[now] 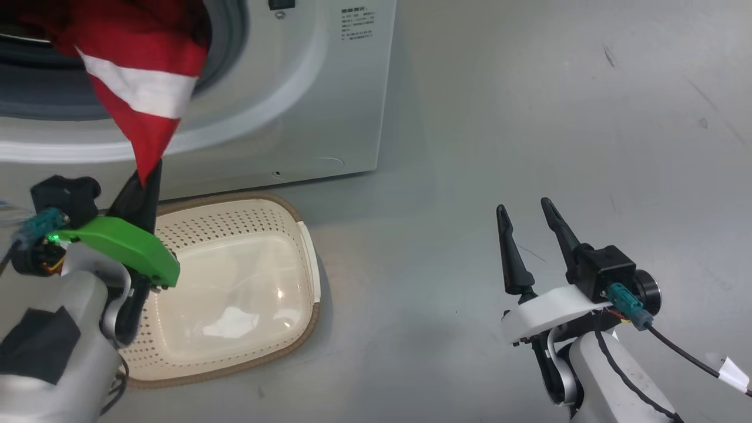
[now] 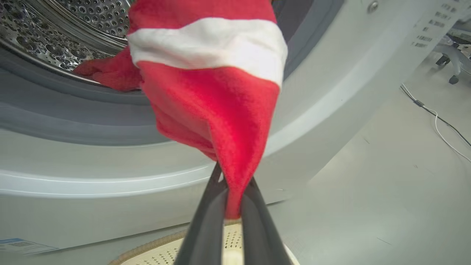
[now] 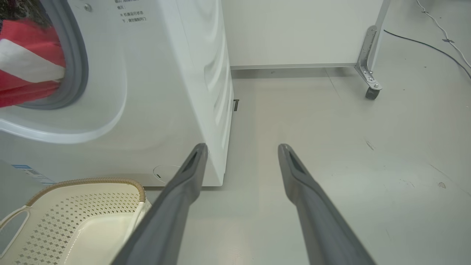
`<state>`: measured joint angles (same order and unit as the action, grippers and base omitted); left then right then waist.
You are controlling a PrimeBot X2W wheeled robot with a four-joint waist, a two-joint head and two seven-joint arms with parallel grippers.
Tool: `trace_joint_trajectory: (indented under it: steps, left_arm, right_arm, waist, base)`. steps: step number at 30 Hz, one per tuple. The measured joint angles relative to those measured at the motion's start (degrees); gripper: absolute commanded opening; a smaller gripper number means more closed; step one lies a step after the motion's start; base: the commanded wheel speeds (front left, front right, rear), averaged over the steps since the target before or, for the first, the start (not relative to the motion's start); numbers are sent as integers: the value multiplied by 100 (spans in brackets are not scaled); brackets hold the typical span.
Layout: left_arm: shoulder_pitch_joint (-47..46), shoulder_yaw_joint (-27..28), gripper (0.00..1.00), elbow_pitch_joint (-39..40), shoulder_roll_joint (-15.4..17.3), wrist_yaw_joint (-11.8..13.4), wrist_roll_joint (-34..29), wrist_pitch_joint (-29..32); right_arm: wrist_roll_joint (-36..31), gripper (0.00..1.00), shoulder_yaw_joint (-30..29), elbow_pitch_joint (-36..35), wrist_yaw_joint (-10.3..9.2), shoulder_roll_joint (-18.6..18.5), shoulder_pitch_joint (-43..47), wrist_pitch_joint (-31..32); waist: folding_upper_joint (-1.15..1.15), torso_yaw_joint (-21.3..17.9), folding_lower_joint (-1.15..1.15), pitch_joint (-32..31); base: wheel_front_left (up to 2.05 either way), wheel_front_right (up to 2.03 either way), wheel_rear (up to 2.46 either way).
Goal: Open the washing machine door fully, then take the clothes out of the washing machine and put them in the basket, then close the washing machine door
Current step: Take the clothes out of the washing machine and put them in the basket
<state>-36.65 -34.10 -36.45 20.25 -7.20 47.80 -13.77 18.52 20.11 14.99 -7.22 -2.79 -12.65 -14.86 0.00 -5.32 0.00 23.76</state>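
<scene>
L end effector (image 1: 147, 176) (image 2: 233, 184): clamped tight on the bottom tip of the clothes (image 1: 141, 59) (image 2: 220, 110); red cloth is pinched between both fingers. R end effector (image 1: 523, 205) (image 3: 242, 147): spread wide, holding nothing, over bare floor (image 1: 529, 117), well apart from the work.

Clothes pos: upper part inside the washing machine (image 1: 329, 88) (image 3: 165, 73) opening, lower part draped out over the grey gasket (image 1: 229, 35) (image 3: 79, 62) lip and held up in front of the machine by the L end effector. The lip is the one thing the fabric drags across. Steel drum (image 2: 44, 40) shows behind it.

Basket (image 1: 235, 197) (image 3: 84, 182) (image 2: 162, 250): on the floor just beside the machine front, below the L end effector.

Surroundings, R side: white panel (image 3: 294, 33) on a caster (image 3: 371, 92) behind the machine, apart from it. Cables (image 2: 438, 121) (image 3: 423, 42) on the floor farther out.

Count:
- 1 machine, 1 basket, 2 end effectors.
- 1 red garment w/ 1 white stripe visible.
- Red lump (image 2: 103, 73) at the drum edge: can't tell if it's the same piece or a 2nd.
- Labels: 1 blue label (image 2: 18, 244) (image 3: 31, 172) low on the front, 1 text label (image 1: 356, 23) near the top corner.
</scene>
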Motion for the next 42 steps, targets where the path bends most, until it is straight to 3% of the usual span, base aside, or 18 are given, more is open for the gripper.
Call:
trace_joint_trajectory:
  steps: [17,42]
  left_arm:
    - [1683,-366,0,-70,-149,0,102,-48]
    - [1460,-387,0,-254,180,0,-7,-48]
  right_arm:
    - [7,100,48,142,0,-4,155,0]
    - [1,100,175,-175,0,-8,2,0]
  waist:
    - [0,625,0,-524]
    - [0,303,0,394]
  base:
    - [0,0,0]
    - [0,0,0]
